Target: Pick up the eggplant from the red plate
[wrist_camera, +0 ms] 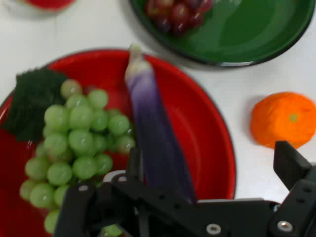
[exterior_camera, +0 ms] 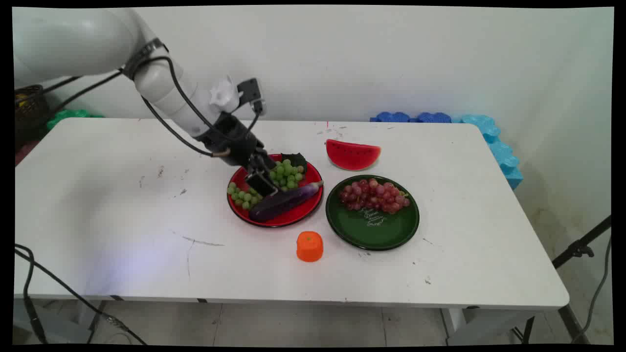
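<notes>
Down low, the end effector (exterior_camera: pixel 261 182) hovers over the red plate (exterior_camera: pixel 305 211)!
Its fingers stand apart, straddling the purple eggplant (wrist_camera: pixel 158 143), green grapes (wrist_camera: pixel 81 143) just beside. On the table (exterior_camera: pixel 122 220) sit a green plate (exterior_camera: pixel 376 232) holding red grapes (exterior_camera: pixel 374 194), an orange fruit (exterior_camera: pixel 309 246) and a watermelon slice (exterior_camera: pixel 352 155) nearby.

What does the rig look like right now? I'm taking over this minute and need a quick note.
Gripper: open, low over the red plate, its fingers on either side of the eggplant; contact cannot be told.
Red plate: holds the eggplant and the green grapes beside it.
Green plate: to the right, holds red grapes.
Watermelon slice: on the table behind the green plate.
Orange: on the table in front, between the two plates.
</notes>
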